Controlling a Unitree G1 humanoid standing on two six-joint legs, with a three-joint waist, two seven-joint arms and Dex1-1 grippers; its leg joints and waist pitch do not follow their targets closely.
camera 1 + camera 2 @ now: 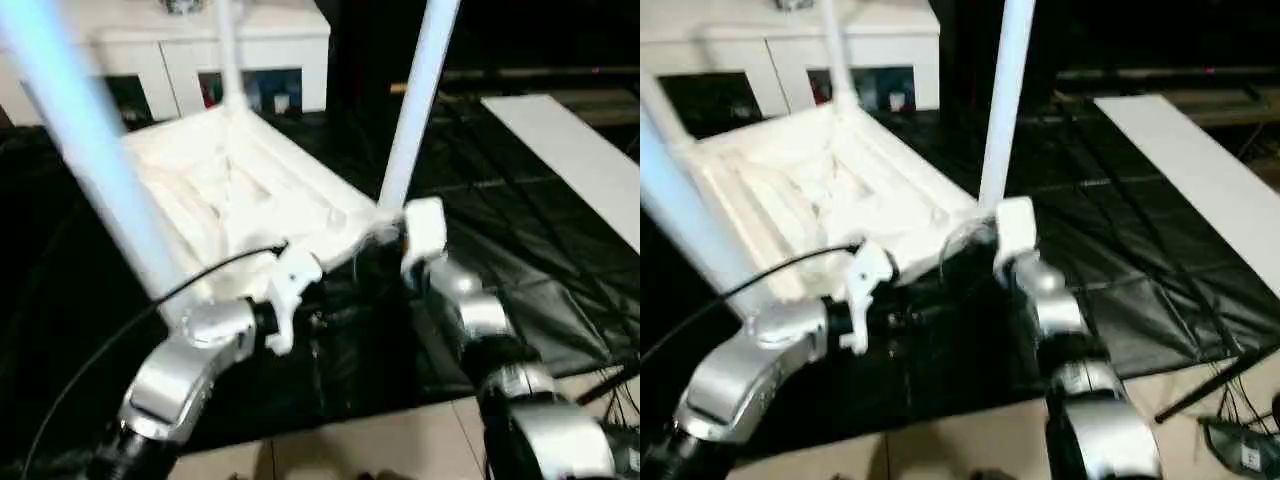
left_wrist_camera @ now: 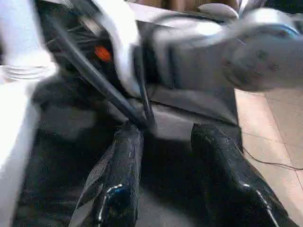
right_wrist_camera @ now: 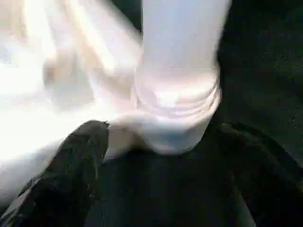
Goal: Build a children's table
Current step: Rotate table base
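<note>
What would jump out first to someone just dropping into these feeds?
The upturned white tabletop on the black floor mat, with white legs standing up from its corners. The right gripper sits open at the base of the near right leg, and the left gripper, also open, hangs by the near edge.

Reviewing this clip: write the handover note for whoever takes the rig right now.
Left gripper: open, holding nothing, just off the tabletop's near-left corner.
Right gripper: open, fingers either side of the near-right leg at its socket, not clamped.
Tabletop lies underside up on the black mat.
Done: four legs seen standing in corner sockets, near-left, far-left, far-right, near-right.
Left: check seating, then turn the table upright.
</note>
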